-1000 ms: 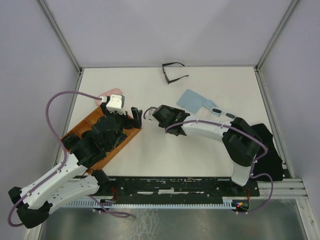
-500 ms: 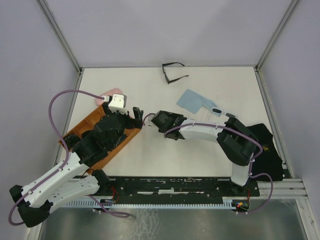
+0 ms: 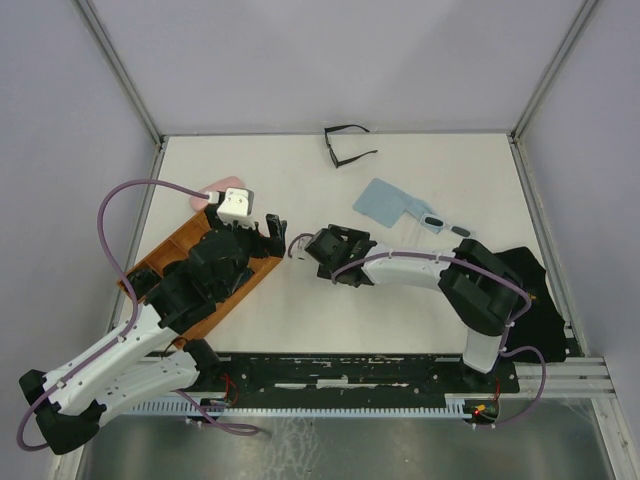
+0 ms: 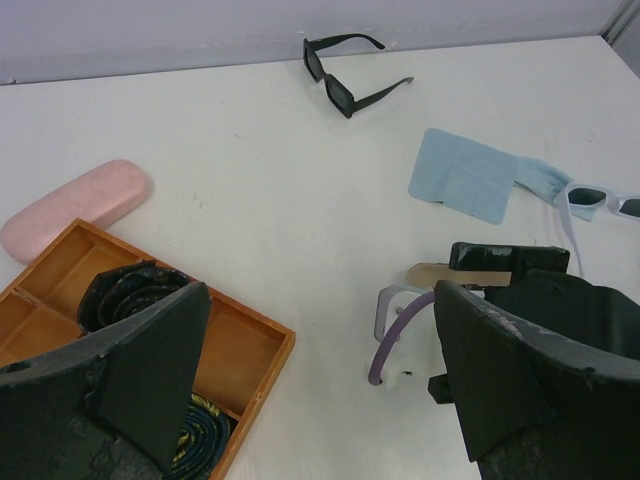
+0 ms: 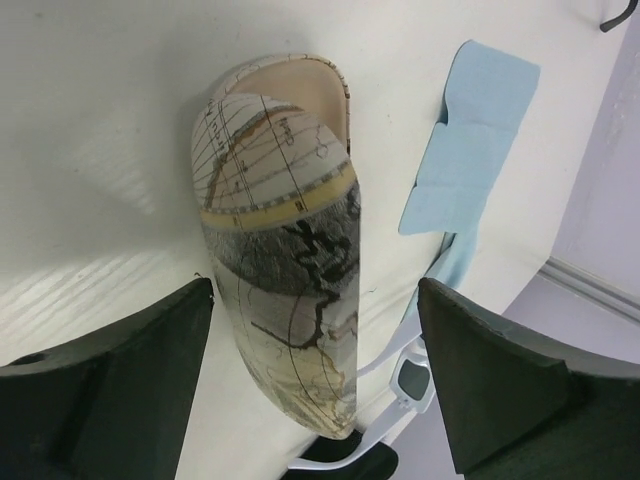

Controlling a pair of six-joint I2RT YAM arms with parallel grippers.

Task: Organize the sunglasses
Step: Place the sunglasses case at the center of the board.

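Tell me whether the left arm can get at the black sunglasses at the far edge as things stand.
Probably yes. The left gripper is open, and only bare table lies between it and the black sunglasses. They lie far out, so reach may be tight.

Black sunglasses [image 4: 345,75]: glossy plastic frame, dark shiny lenses; white-framed sunglasses [image 4: 598,200]: smooth pale plastic. Pink case [image 4: 75,208] matt and finely grained; map-print case [image 5: 285,300] smooth with a slight sheen, plain cream lining; cloth [image 4: 465,178] light blue, soft, matt, creased. Tray [image 4: 245,345] orange-brown wood, smooth finish; table [image 4: 250,200] white, matt, faintly scuffed.
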